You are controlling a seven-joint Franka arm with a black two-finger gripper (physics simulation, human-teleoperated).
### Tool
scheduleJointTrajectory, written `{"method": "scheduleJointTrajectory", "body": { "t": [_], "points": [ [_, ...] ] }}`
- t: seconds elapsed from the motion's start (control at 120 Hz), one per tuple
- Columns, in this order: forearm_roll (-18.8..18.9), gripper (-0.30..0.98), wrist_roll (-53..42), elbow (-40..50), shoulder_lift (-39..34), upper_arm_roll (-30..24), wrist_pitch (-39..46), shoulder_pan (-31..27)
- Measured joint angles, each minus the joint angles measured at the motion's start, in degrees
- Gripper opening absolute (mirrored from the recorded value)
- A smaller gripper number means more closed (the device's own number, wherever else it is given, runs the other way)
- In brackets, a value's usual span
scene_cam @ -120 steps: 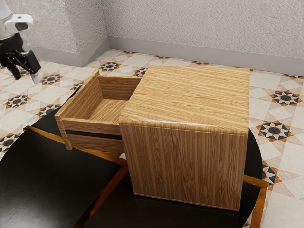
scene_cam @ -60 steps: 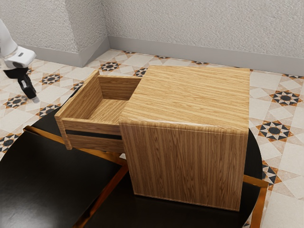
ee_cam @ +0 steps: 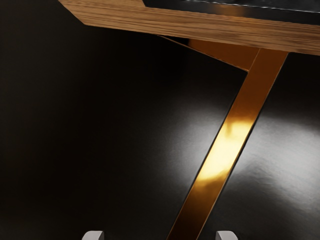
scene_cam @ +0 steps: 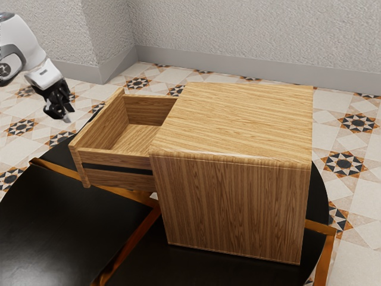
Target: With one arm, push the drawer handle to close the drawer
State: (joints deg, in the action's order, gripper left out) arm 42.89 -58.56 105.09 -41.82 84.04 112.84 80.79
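Out past the drawer side of the wood-grain cabinet (scene_cam: 232,125), toward the exterior view's left, your black two-finger gripper (scene_cam: 69,114) hangs apart from it, jaws spread, nothing between them. Your drawer (scene_cam: 119,159) juts from the cabinet toward that same side, well open; glossy black tabletop (scene_cam: 53,220) beneath the cabinet.

A glossy black surface (scene_cam: 53,220) with a curved edge is seen, and a wooden cabinet (scene_cam: 235,208) is borne upright on it. The surface is crossed by copper-coloured strips (scene_cam: 125,249): two are seen running toward the cabinet, another beyond it on the exterior view's right. In the wrist view, light is brightly reflected by one strip and softly by the black beside it.
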Motion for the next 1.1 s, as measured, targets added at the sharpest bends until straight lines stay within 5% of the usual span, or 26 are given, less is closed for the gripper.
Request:
{"method": "scheduleJointTrajectory", "body": {
  "t": [0.2,0.608,1.1],
  "points": [
    [-0.37,0.2,-5.22,-0.7,2.69,3.74,3.73,3.28],
    [-6.62,0.05,-6.52,-1.77,6.23,0.39,-4.98,2.45],
    [-18.4,0.04,-7.45,0.44,18.25,-0.24,-2.03,0.25]
  ]
}}
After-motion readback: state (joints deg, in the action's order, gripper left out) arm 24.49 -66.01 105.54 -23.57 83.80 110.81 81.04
